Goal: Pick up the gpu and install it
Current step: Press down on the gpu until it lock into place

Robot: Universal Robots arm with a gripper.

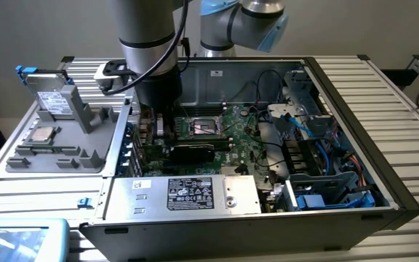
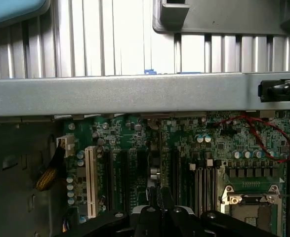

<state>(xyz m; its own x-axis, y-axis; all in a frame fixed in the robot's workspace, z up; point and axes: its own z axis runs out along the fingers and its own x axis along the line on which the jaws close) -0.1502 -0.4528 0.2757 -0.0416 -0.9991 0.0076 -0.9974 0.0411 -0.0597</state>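
In the exterior view the arm reaches down into the open computer case (image 1: 355, 136). My gripper (image 1: 156, 126) is low over the green motherboard (image 1: 242, 139), near the case wall on the exterior view's left. Just beside it, a long dark card, the gpu (image 1: 198, 149), stands on edge along the expansion slots, below the CPU socket (image 1: 205, 127). In the wrist view my black gripper (image 2: 159, 210) is shut. Nothing is between the fingers.
A grey fixture (image 1: 57, 147) on the exterior view's left holds a silver hard drive (image 1: 49, 98). The power supply (image 1: 195, 194) fills the case front. Blue cables (image 1: 307, 131) and drive bays crowd the right. A white slot (image 2: 90, 182), a red wire (image 2: 263, 131) and the case rim (image 2: 135, 94) surround the slots.
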